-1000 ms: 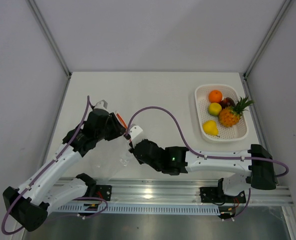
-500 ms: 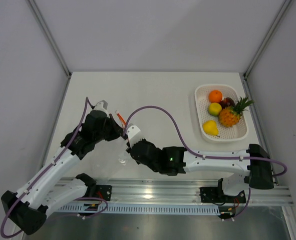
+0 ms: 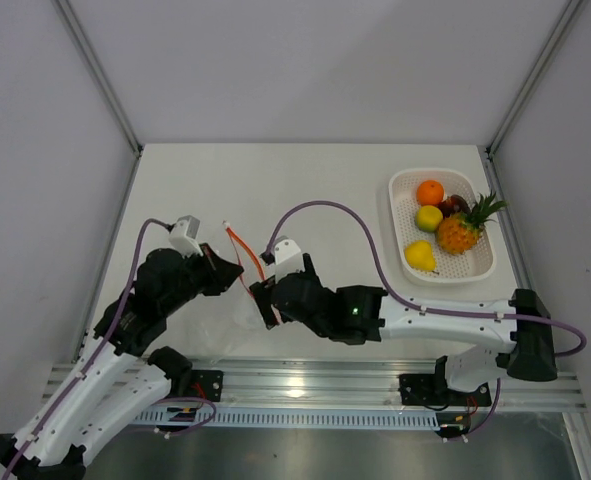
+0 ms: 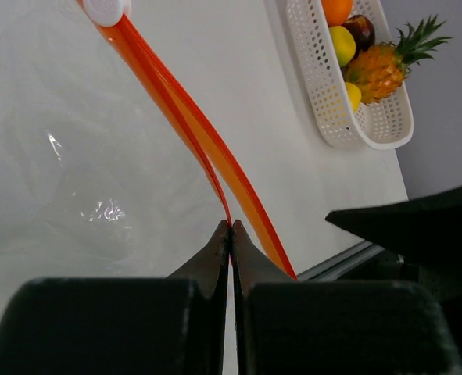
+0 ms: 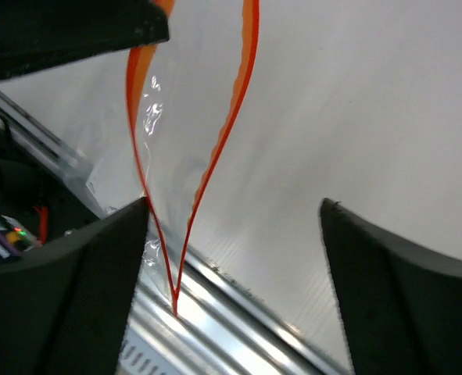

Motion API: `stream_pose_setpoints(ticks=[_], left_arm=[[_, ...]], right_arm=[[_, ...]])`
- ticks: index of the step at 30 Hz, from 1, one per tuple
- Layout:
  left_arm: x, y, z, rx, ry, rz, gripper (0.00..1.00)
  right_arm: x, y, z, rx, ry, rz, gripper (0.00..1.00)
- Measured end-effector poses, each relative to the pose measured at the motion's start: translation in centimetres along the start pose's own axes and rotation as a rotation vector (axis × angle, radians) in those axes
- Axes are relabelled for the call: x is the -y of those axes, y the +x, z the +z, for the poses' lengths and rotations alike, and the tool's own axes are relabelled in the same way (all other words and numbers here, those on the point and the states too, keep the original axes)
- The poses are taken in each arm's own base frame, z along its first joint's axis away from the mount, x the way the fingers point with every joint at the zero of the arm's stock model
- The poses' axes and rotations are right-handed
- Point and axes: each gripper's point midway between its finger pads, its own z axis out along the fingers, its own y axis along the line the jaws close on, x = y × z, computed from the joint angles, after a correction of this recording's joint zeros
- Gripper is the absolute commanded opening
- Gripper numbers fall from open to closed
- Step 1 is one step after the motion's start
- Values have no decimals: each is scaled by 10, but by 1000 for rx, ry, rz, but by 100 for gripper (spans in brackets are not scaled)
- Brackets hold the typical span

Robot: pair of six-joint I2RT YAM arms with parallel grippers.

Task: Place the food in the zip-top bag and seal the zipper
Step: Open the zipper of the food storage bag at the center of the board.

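The clear zip-top bag (image 3: 227,308) lies between the two grippers, its mouth parted. Its red-orange zipper (image 3: 242,254) splits into two strips (image 4: 185,117), with a white slider (image 4: 105,9) at the far end. My left gripper (image 4: 231,225) is shut on one strip of the zipper, and from above it (image 3: 239,281) sits at the bag's mouth. My right gripper (image 5: 234,205) stands open just beside the bag, which hangs by its left finger (image 5: 82,289). The food sits apart: orange (image 3: 430,191), yellow-green fruit (image 3: 429,217), pear (image 3: 420,255), dark red fruit (image 3: 456,204), pineapple (image 3: 458,233).
A white perforated basket (image 3: 405,181) at the back right holds all the fruit, and it shows at the upper right (image 4: 316,86) in the left wrist view. A metal rail (image 3: 305,385) runs along the table's near edge. Grey walls close in the table.
My left gripper has shut on one zipper strip and risen a little. My right gripper has let go and opened wide. The bag's mouth has spread apart.
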Motion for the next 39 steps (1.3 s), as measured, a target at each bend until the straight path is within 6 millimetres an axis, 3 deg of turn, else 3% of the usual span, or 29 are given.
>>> stream_pose_setpoints(ticks=[10,17,23,24,27,29,30,31,35,39], left_arm=[[12,0,-14,16,82,24,0],[17,3,-18,7,118,26,1],[20,4,-20,2,133,27,1],[20,4,-20,3,135,27,1],[21,3,-22,9,139,28,1],[20,4,-24,11,139,30,1],[20,4,-25,9,138,32,1],[19,5,-26,7,135,35,1],[16,7,-29,-3,118,43,1],[16,4,-35,-2,109,52,1]], right_arm=[[15,-39,-7,29,-75,223,99],[9,-54,4,-3,-140,304,86],[-9,-40,20,-70,-186,325,69],[-11,-37,23,-85,-188,328,55],[-15,-27,30,-117,-191,336,28],[-17,-24,32,-129,-194,345,19],[-18,-24,32,-130,-195,352,6],[-18,-25,32,-131,-196,353,1],[-21,-30,29,-117,-197,352,0],[-34,-52,16,-58,-202,318,0]])
